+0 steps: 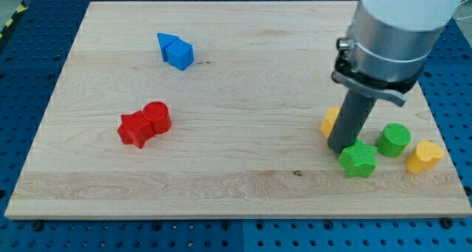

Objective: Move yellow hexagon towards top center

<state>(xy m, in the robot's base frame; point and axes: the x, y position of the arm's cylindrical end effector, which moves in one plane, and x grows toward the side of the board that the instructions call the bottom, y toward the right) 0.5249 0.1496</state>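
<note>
- The yellow hexagon (330,121) was mostly hidden behind the rod, only a small orange-yellow wedge peeked out on the rod's left side, so I couldn't really confirm the shape from what showed.
- It sat over on the view's right half of the worktop (243,82), roughly mid-height, well away from the top center.
- My tip (339,150) was down on the wood, right up against that yellow piece and just beside the green star block (358,159), which sat at its lower right.
- No hand on this rig, just the straight rod, so nothing to report about spread or pinched.
- The arm's big grey-white body was cut off by the top edge of the view and covered a chunk of the board's upper right corner.
- A green cylinder (394,139) stood right of the star, and another yellow block (425,156), looked heart-ish, sat near the right edge.
- Left side: a red cylinder (157,117) touching a red star-like block (135,130).
- Upper left: two blue blocks (175,51) pressed together, shapes hard to separate.
- No containers anywhere, everything sat loose on the wood.
</note>
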